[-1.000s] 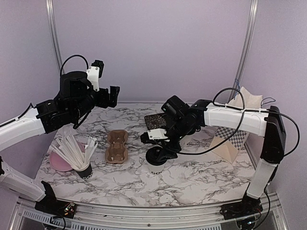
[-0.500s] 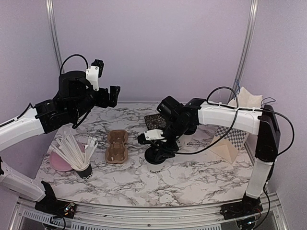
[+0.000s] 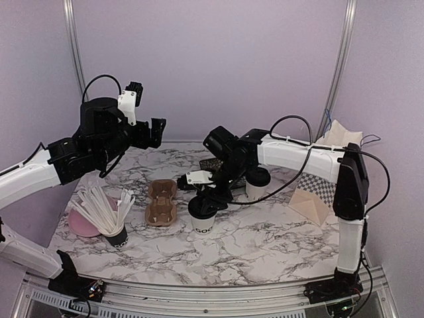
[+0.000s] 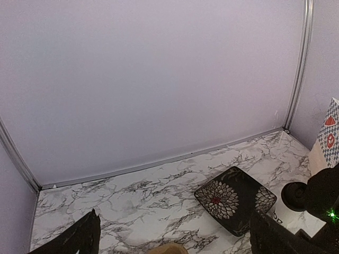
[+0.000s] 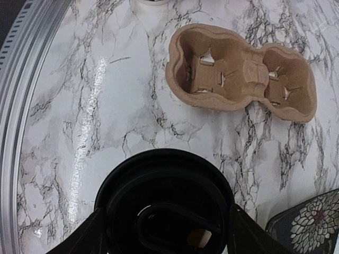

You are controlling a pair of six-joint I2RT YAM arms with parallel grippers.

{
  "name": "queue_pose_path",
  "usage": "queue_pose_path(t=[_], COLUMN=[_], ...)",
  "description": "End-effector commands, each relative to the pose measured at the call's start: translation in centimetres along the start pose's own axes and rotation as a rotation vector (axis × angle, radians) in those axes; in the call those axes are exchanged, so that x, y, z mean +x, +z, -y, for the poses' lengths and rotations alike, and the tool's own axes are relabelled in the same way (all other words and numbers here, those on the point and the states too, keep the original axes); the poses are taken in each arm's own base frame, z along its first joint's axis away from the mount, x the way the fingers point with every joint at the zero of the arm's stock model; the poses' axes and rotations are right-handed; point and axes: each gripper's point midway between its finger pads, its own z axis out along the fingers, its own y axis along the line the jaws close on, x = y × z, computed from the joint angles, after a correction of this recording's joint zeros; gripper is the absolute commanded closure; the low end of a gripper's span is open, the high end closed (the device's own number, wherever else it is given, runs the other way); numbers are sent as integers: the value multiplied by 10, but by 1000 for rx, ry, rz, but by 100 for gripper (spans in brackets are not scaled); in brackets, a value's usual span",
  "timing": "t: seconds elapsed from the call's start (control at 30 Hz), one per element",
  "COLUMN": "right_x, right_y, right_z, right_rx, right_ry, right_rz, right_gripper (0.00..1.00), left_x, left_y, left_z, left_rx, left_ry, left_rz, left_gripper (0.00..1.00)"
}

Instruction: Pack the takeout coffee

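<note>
R arm stretched out, wrist down. R gripper point(image 3: 203, 203) clamps the black lid point(image 5: 164, 206) of near coffee cup point(image 3: 203, 227), just right of cardboard cup tray point(image 3: 161, 202). Paper cup prob. light, crushable, lid may pop, so grip below rim. 2nd coffee cup point(image 3: 257, 183) sits farther right of tray. L gripper point(image 3: 158, 132) wide open, empty, raised high.

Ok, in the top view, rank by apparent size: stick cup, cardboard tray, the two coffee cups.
Largest: stick cup, sticks included.
Then cardboard tray.
Smallest: front coffee cup and back coffee cup, alike, unranked.
</note>
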Motion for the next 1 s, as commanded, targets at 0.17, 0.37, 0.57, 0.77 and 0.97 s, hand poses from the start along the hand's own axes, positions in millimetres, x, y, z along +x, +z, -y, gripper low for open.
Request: queue_pose_path(t=[0.17,0.37,0.57,0.77,0.97], right_x=[-24,-18,-6,-3,-40], right_y=[13,13,8,4,-38], right_z=[77,121,147,164,154], right_rx=[203,300,344,359,335], right_ry=[83,160,246,308,283], right_rz=[-23,-31,-3,40,164], right_gripper=[32,29,26,18,2], left_x=[-16,-17,-15,-12,-9], left_y=[-8,-9,-7,-4,-3], left_z=[-2,-2,0,2,3], left_rx=[12,17,30,39,43], left_ry=[-25,-26,-29,-31,-28], left_rz=[48,50,45,37,30], left_gripper=[1,1,1,1,1])
